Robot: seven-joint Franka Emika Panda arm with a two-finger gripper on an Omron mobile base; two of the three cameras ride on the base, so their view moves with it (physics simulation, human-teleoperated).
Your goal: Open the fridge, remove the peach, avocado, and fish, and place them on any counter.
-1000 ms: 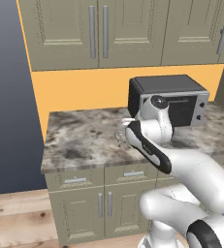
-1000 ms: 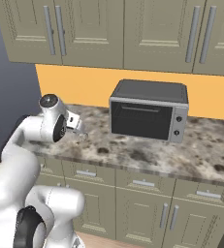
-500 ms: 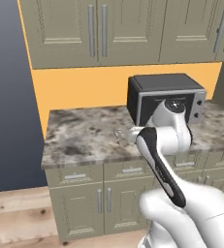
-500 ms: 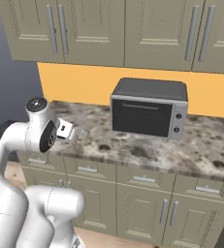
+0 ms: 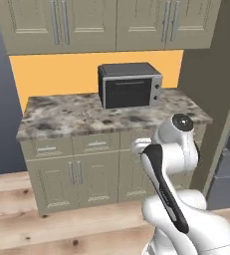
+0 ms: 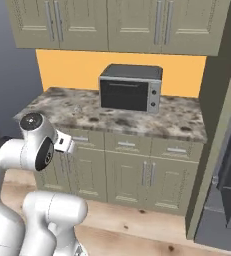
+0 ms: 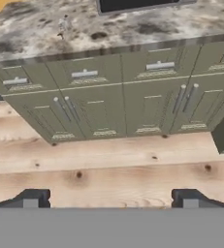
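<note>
Jaws: spread wide with nothing between them; the two dark fingertips (image 7: 30, 198) stand far apart at the bottom of the hand view, over bare wooden floor (image 7: 108, 164).
Jaws position: midway point (image 7: 110, 201) hangs in the air in front of the desk, well apart from it.
Desk: mottled grey-brown top (image 5: 61, 119) ahead of and above the jaws, carried on beige lower cabinets (image 7: 113, 101) with silver handles.
Oven: dark countertop oven (image 6: 131, 88) stands on the desk toward its back, beyond the jaws.
Wall cabinets: beige upper cabinets (image 5: 86, 22) above the oven, over an orange wall (image 6: 77, 67).
Fridge: dark grey body (image 6: 229, 185) off to the right of the jaws, past the desk's end and a tall beige side panel (image 5: 211, 94); whether its doors are open I cannot tell.
</note>
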